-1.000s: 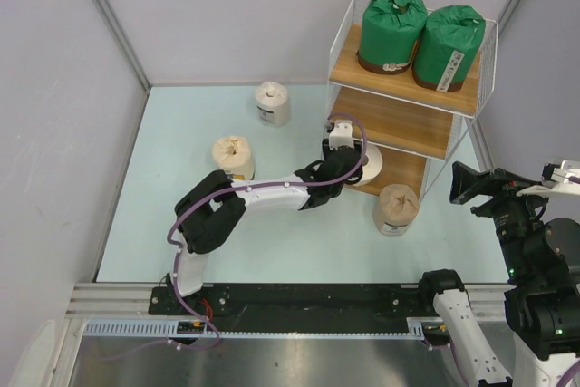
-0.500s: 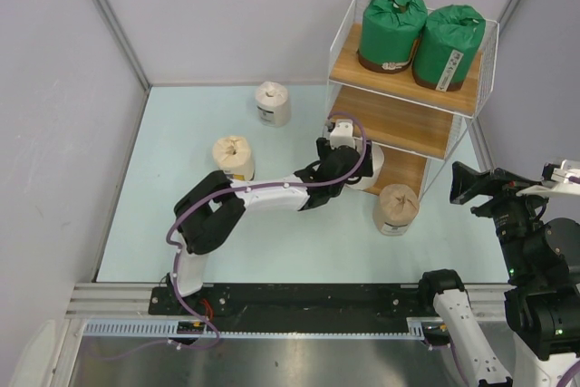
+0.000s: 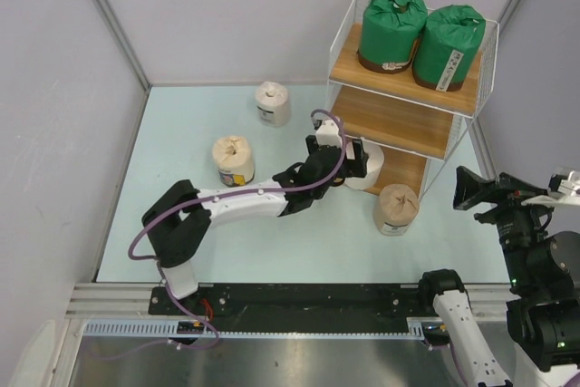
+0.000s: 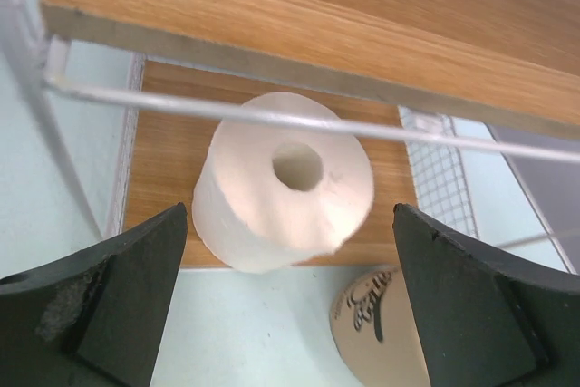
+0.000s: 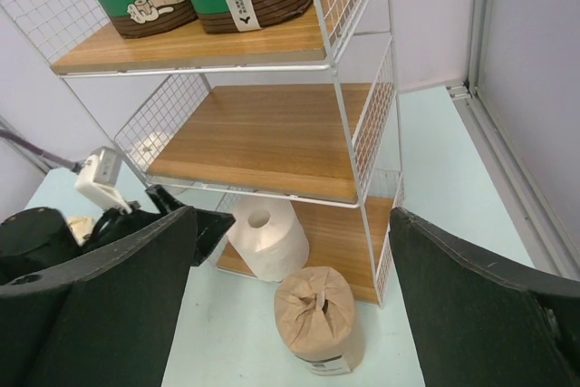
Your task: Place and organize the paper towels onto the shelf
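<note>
Nearest, by the table's near right corner, the right gripper (image 5: 290,219) hangs above the table with its jaws spread wide and nothing between them, facing the shelf (image 3: 399,122). Ahead of it the tan roll (image 3: 396,208) stands upright on the table, just in front of the shelf's bottom board. Toward the table's left side stands the cream roll (image 3: 234,159), well apart from the rack. The left gripper (image 4: 288,224) reaches across the middle of the table, jaws released and wide, gripping nothing. Just beyond its fingertips the bare white roll (image 4: 283,183) stands core-up at the front edge of the bottom board, seemingly a little over it. Farther back, near the table's far edge, is the white-wrapped labelled roll (image 3: 272,102). On the top board sit the two green-wrapped rolls (image 3: 391,29), side by side. The middle board carries nothing. These rolls are probably light and soft, giving under a squeeze, and the wrapped ones may be slick. So a wide, gentle hold across the body at mid-height looks best, not one by the twisted top.
</note>
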